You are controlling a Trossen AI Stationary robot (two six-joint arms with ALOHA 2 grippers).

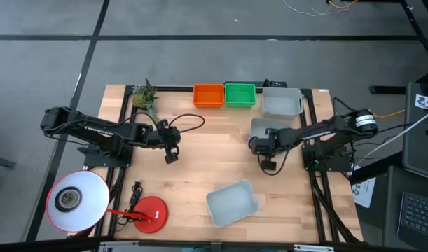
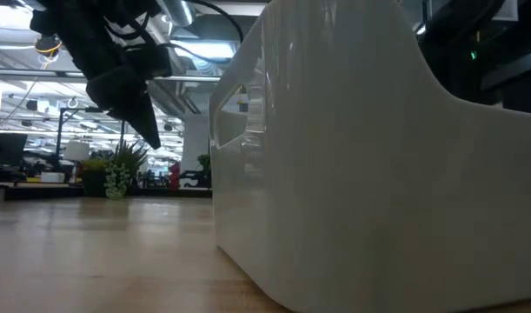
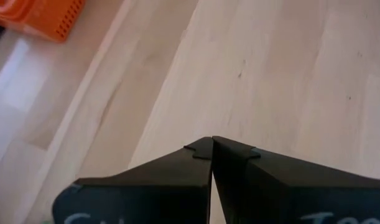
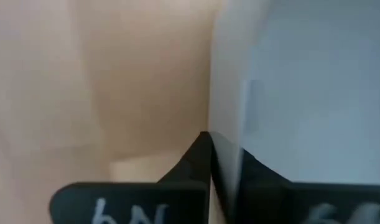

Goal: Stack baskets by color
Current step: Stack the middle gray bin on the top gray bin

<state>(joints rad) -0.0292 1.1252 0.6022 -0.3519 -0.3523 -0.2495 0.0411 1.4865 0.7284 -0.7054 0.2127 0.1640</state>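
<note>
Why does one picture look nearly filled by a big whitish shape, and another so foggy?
Low view: a pale grey basket sits close to the lens, filling most of the frame. Right wrist view: the right gripper pinches a translucent basket wall, too near to focus, so everything blurs.

The right arm covers part of a grey basket (image 1: 259,128), and another grey basket (image 2: 378,156) fills the low view, cut off.

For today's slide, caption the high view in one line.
Right gripper shut on a grey basket's wall; orange and green baskets wait behind.
</note>
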